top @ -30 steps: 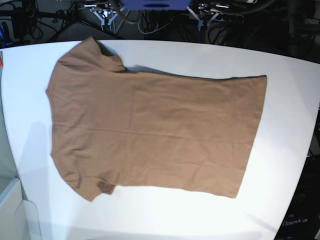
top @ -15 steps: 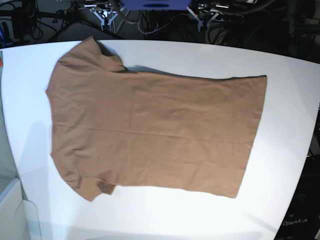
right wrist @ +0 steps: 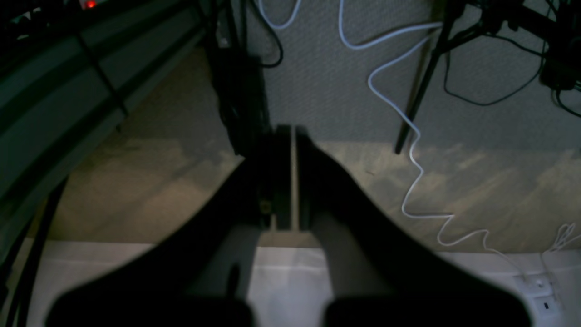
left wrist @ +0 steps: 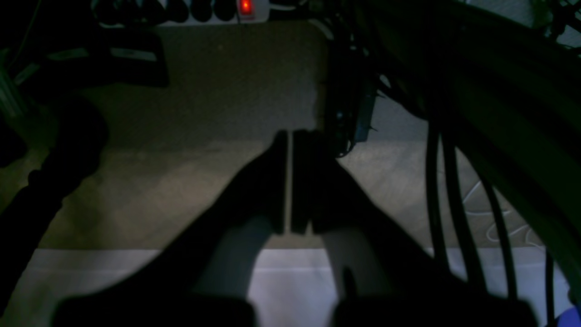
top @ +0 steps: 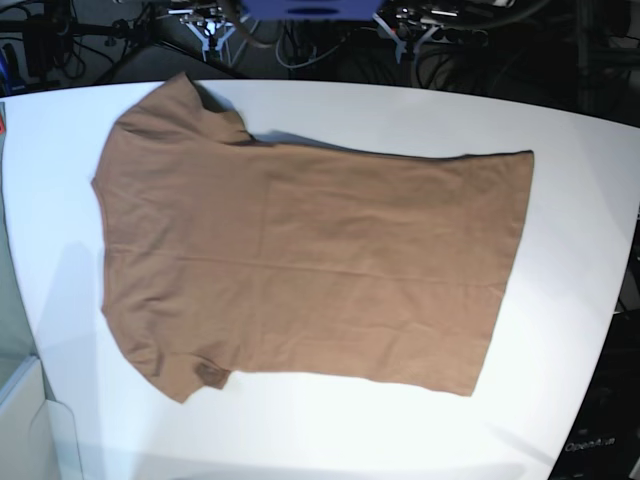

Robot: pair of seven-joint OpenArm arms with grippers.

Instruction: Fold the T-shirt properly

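Left gripper [left wrist: 288,181] black tapered fingers [left wrist: 254,190], right gripper [right wrist: 292,177] alike

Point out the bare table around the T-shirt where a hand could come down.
Widest bare table: right of the T-shirt hem, out to the table edge. A strip runs along the near edge below the shirt, and another beyond it on the far side. The left side is tight: the sleeves nearly reach that edge.
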